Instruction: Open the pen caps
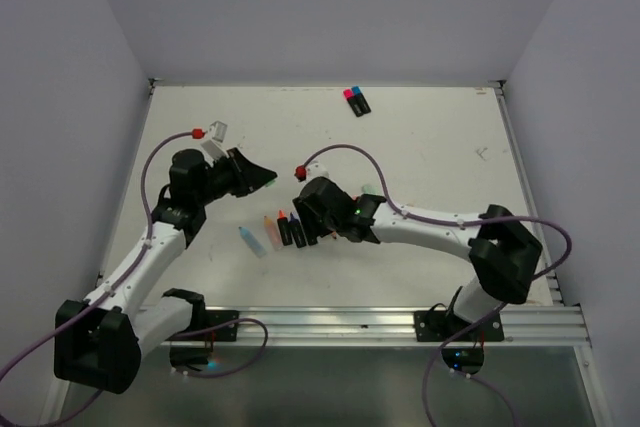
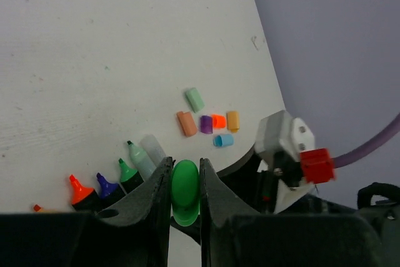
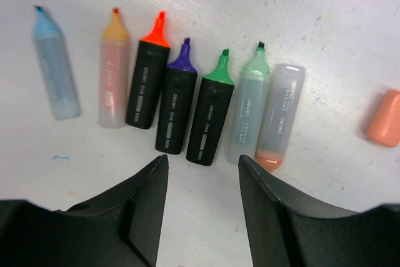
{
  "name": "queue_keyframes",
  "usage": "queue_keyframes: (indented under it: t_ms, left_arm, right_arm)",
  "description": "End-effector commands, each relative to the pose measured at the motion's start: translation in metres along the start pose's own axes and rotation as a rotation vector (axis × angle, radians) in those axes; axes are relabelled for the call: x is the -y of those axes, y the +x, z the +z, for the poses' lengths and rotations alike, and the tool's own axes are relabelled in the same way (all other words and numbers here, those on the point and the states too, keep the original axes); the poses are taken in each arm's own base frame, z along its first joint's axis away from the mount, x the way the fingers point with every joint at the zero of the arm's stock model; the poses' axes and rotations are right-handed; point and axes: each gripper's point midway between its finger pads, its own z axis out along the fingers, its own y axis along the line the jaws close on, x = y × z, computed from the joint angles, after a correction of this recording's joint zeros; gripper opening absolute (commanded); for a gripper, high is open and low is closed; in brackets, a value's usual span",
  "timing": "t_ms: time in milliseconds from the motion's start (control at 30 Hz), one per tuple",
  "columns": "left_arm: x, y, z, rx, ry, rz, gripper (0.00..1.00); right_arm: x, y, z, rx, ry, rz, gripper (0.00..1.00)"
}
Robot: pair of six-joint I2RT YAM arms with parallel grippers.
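Observation:
My left gripper (image 2: pixel 185 166) is shut on a green pen cap (image 2: pixel 185 193); in the top view it (image 1: pixel 264 179) hangs behind the pens. Several loose caps lie together on the table: pale green (image 2: pixel 194 99), salmon (image 2: pixel 186 123), purple (image 2: pixel 206 124), orange (image 2: pixel 219 120), yellow-orange (image 2: pixel 232 120) and cyan (image 2: pixel 223 140). My right gripper (image 3: pixel 203 166) is open and empty just in front of a row of uncapped highlighters: pale blue (image 3: pixel 55 67), pale orange (image 3: pixel 114 76), black with orange tip (image 3: pixel 149 79), purple tip (image 3: pixel 176 101), green tip (image 3: pixel 211 114), pale green (image 3: pixel 249 110). A translucent pen (image 3: pixel 280 117) with an orange end lies beside them.
Two capped black highlighters (image 1: pixel 356 100) with red and cyan caps lie at the far middle of the table. A salmon cap (image 3: pixel 384 119) lies right of the row. A metal rail (image 1: pixel 400 325) runs along the near edge. Walls close in the left, back and right.

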Motion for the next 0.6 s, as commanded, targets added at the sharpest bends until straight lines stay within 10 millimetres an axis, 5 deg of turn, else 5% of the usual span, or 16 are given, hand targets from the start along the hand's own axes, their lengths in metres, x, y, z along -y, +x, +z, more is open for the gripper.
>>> queue_keyframes:
  t_ms: [0, 100, 167, 300, 333, 367, 433, 500, 533, 567]
  left_arm:
    - [0.031, 0.012, 0.006, -0.059, 0.198, -0.004, 0.0]
    - [0.04, 0.025, 0.014, -0.096, 0.251, -0.035, 0.0]
    - [0.048, 0.025, 0.023, -0.09, 0.261, -0.034, 0.0]
    - [0.063, 0.057, 0.064, -0.198, 0.225, -0.018, 0.0]
    - [0.07, 0.047, 0.076, -0.168, 0.203, -0.012, 0.0]
    - [0.065, 0.067, 0.09, -0.226, 0.164, -0.024, 0.0]
    - [0.078, 0.064, 0.111, -0.21, 0.149, -0.018, 0.0]
    - [0.07, 0.094, 0.137, -0.289, 0.082, -0.019, 0.0]
    - [0.084, 0.085, 0.152, -0.261, 0.085, 0.001, 0.0]
    - [0.075, 0.115, 0.165, -0.331, 0.033, 0.018, 0.0]
  right_arm:
    - [-0.002, -0.038, -0.048, 0.148, -0.065, -0.01, 0.53]
    - [0.001, -0.05, -0.074, 0.226, -0.097, -0.006, 0.53]
    - [0.023, -0.057, -0.092, 0.27, -0.005, 0.023, 0.53]
    - [0.086, -0.043, -0.12, 0.235, 0.259, 0.127, 0.52]
    - [0.097, -0.04, -0.125, 0.231, 0.301, 0.157, 0.52]
    - [0.111, -0.035, -0.129, 0.222, 0.335, 0.194, 0.52]
    - [0.122, -0.024, -0.142, 0.238, 0.332, 0.271, 0.52]
    - [0.135, -0.021, -0.163, 0.306, 0.339, 0.36, 0.52]
    - [0.142, -0.014, -0.168, 0.321, 0.356, 0.382, 0.52]
    - [0.148, -0.012, -0.174, 0.345, 0.367, 0.405, 0.52]
